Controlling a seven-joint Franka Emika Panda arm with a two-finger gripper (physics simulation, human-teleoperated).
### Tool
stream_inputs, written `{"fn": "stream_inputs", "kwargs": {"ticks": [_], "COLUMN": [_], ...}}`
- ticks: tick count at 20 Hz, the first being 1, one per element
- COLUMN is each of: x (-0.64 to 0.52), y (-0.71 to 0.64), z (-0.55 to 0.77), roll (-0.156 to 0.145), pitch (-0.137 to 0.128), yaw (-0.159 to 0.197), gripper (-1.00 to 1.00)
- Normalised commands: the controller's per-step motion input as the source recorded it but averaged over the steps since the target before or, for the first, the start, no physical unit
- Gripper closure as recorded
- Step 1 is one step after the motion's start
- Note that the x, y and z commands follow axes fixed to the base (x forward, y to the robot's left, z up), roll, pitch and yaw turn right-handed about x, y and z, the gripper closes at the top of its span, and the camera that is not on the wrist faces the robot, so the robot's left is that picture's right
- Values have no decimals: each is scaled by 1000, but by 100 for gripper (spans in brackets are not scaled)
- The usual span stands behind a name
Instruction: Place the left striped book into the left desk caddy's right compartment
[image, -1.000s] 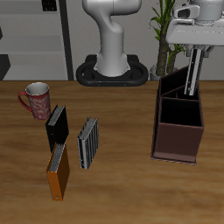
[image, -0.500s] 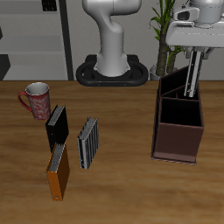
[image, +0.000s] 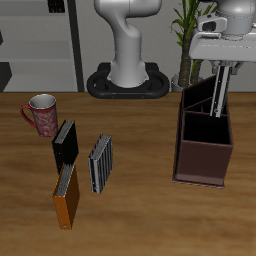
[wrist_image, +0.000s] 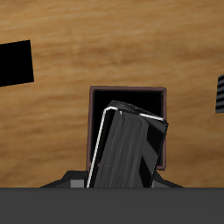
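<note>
On the bench (image: 150, 200) there are four books in all. Two are striped books: one held upright over the left desk caddy (image: 203, 150), the left striped book (image: 219, 84), and its twin (image: 100, 163) standing upright on the bench. One is a plain black book (image: 65, 144), and one is a plain orange book (image: 67, 195). There is one desk caddy, one red patterned mug (image: 41, 114), and one potted plant (image: 186, 40) behind the bench's back edge.

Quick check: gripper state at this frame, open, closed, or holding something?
Gripper: closed on the left striped book, holding it upright over the front compartment of the left desk caddy.
</note>
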Motion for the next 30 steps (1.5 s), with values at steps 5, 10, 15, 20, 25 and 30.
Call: {"fn": "stream_inputs", "kwargs": {"ticks": [5, 10, 15, 20, 25, 30], "x": [43, 65, 89, 84, 24, 40], "y": [15, -39, -105, -25, 50, 104], "z": [-63, -31, 42, -129, -127, -113], "roll": [-1, -10, -23, 0, 14, 20], "pitch": [6, -9, -18, 19, 19, 10], "yaw": [0, -1, -7, -9, -4, 12], "gripper": [100, 100, 100, 100, 100, 100]}}
